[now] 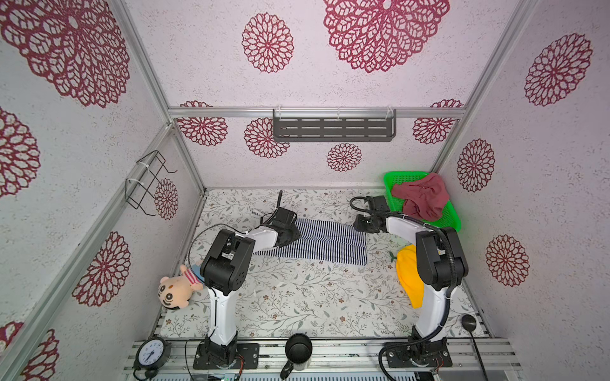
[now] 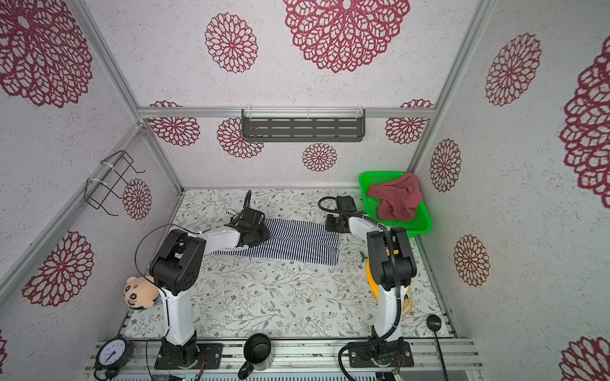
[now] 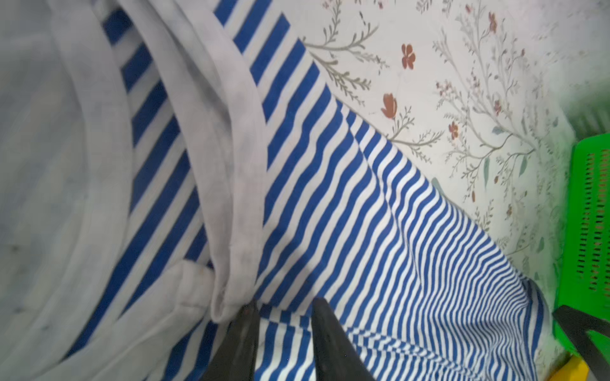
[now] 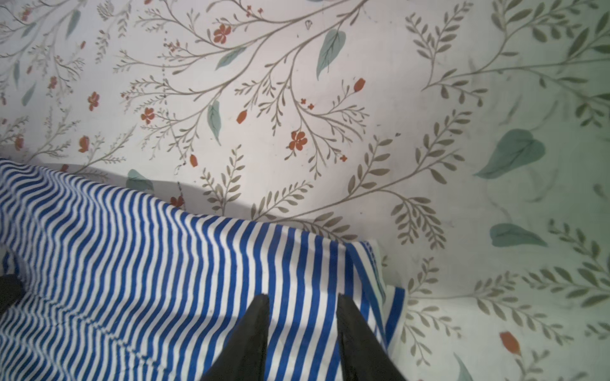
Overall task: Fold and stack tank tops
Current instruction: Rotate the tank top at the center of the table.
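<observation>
Hovering over striped tank top (image 1: 323, 242), lying flat mid-table: left gripper (image 3: 285, 303) at its 9 o'clock strap trim, right gripper (image 4: 302, 297) at 3 o'clock hem corner, jaws parted, nothing clamped. Cloth limp, light; you're wanting doubled edges. Maroon tank top (image 1: 422, 198) sitting in basket (image 1: 401, 178), 2 o'clock.
</observation>
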Tool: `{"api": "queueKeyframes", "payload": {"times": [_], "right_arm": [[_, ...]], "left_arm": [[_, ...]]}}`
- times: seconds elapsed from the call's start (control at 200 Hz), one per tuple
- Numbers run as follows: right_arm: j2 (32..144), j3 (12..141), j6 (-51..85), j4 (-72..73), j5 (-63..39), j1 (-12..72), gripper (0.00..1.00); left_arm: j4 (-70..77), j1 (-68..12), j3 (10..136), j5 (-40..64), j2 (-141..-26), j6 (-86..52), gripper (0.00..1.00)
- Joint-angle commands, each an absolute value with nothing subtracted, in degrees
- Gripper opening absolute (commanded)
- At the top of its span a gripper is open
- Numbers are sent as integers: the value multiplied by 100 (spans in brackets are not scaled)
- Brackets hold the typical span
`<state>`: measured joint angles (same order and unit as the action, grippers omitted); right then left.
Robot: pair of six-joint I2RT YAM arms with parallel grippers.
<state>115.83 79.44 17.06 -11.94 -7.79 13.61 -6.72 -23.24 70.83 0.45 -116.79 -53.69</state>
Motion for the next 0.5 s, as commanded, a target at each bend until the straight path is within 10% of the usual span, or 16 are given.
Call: {"api": "queueKeyframes", "payload": {"times": [0.0,0.49], "right_arm": [[11834,8435,1516,-1417,-715,1244,36],[11497,7503,1679,-1632,-150,953,26]], "left_arm": [[-752,-2280,6751,-176,-11676,-5570,33],[-796,-2132,7121,-16,-12019,-5390,41]]}}
